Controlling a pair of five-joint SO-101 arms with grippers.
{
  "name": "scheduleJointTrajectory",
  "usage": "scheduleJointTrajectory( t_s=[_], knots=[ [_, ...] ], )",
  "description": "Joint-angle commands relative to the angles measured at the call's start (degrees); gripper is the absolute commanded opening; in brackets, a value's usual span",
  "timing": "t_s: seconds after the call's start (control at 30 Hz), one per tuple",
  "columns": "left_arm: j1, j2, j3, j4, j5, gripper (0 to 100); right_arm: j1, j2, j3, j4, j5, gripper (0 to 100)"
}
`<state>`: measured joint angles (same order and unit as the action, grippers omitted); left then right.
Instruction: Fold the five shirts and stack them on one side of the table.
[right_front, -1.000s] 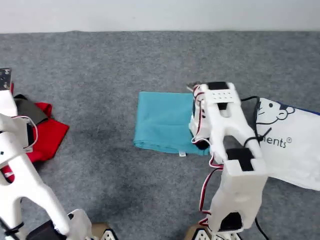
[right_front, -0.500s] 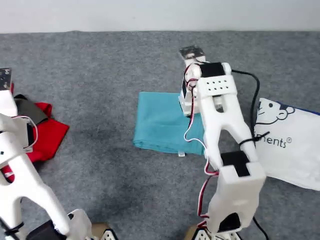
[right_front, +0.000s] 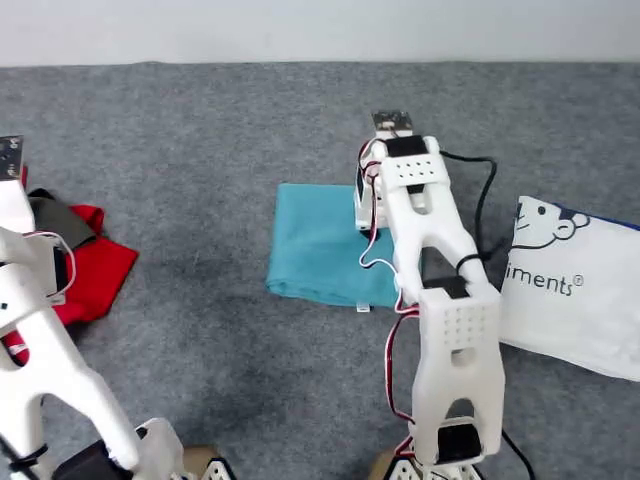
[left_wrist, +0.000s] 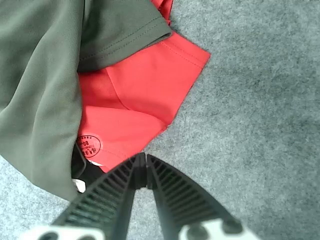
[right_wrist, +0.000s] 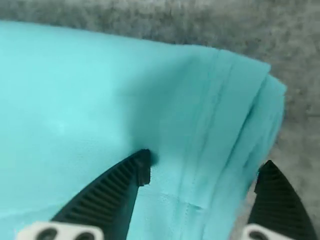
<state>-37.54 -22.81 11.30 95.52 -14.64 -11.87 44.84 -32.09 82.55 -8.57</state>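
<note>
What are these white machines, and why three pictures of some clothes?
They are two robot arms at a table, each ending in a gripper. One picture looks down from above; the other two come from cameras on the arms' wrists. On the table lie a folded teal shirt, a white bag, and a red shirt under a dark shirt. The right gripper is open over the teal shirt's edge. The left gripper is shut, empty, above the red shirt.
</note>
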Motion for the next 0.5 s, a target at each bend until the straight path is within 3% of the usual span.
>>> scheduleJointTrajectory(
  t_s=[0.0, 0.07, 0.2, 0.47],
  knots=[
    [-0.09, -1.85, -0.22, -1.05, -0.44, 0, 0.40, 1.98, -4.31, -0.48, -1.67, 32.7],
    [-0.09, -1.85, -0.22, -1.14, -0.44, 0, 0.40, 2.77, -4.57, 0.22, -1.41, 25.1],
    [-0.09, -1.76, -0.22, -1.23, -0.44, 0, 0.57, 2.86, -4.66, 2.42, -0.18, 0.4],
    [-0.09, -1.76, -0.22, -1.23, -0.44, 0, 0.48, -0.84, -4.66, 9.63, 12.48, 1.0]
  ],
)
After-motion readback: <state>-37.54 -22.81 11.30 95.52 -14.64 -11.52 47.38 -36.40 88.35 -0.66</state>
